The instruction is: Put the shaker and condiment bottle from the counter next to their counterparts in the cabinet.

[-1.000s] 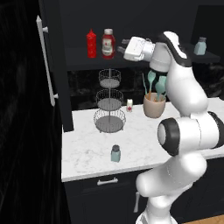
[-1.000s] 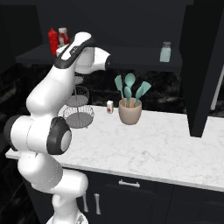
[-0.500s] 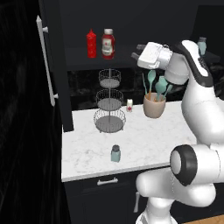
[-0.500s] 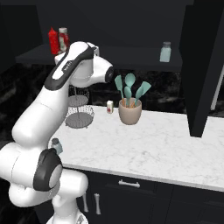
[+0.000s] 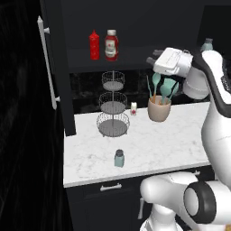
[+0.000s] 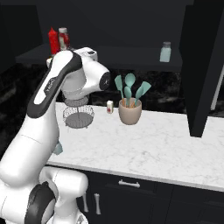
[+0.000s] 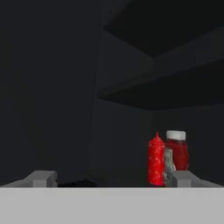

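Observation:
The condiment bottle (image 5: 111,45) stands upright on the cabinet shelf (image 5: 131,64), right beside the slim red squeeze bottle (image 5: 94,45). My gripper (image 5: 154,57) hangs open and empty to their right, well apart from both. In the hand view its fingertips (image 7: 41,178) frame the squeeze bottle (image 7: 156,161) and the condiment bottle (image 7: 177,151) ahead at the right. One small teal shaker (image 5: 119,158) stands near the front edge of the marble counter (image 5: 176,140). A matching shaker (image 6: 165,51) sits on the shelf's right end.
A three-tier wire stand (image 5: 113,108), a small white and red jar (image 5: 133,108) and a crock of teal utensils (image 5: 159,107) line the back of the counter. The open cabinet door with its silver bar handle (image 5: 47,63) juts out at the left.
My arm has drawn back to the right and a little down, away from the two red bottles on the shelf. The bottles and both shakers have stayed put.

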Available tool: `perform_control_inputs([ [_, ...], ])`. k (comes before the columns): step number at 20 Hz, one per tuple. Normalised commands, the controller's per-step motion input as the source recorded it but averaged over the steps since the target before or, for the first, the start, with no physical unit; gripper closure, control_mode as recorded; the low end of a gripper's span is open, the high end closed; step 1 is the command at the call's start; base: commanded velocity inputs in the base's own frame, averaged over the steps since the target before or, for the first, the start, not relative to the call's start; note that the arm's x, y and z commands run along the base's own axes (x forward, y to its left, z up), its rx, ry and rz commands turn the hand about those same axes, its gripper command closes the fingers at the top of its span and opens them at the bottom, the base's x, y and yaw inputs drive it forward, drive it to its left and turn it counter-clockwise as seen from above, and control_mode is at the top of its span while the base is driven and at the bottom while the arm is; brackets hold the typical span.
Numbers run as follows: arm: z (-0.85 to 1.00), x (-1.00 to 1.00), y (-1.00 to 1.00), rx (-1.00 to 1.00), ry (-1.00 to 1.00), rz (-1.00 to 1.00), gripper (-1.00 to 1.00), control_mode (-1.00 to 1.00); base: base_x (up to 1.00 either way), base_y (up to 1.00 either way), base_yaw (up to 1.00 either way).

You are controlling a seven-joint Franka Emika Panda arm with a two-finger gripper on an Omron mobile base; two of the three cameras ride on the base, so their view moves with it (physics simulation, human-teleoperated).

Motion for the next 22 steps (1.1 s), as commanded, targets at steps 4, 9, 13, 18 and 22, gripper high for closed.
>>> perform_control_inputs([
  [4,0.0,-1.0,-0.49,0.04,0.0,-0.1,-1.0,-1.0,0.0,0.0,0.0],
  [9,0.0,-1.0,-0.35,0.03,0.08,-0.11,-1.0,-1.0,0.0,0.0,0.0],
  [13,-0.4,-1.0,-0.27,0.0,0.18,-0.09,-1.0,-1.0,0.0,0.0,0.0],
  [18,-0.58,-1.0,-0.37,0.0,0.14,-0.04,-1.0,-1.0,0.0,0.0,0.0],
  [22,-0.77,-0.58,-0.05,-0.03,0.15,0.02,-1.0,-1.0,0.0,0.0,0.0],
])
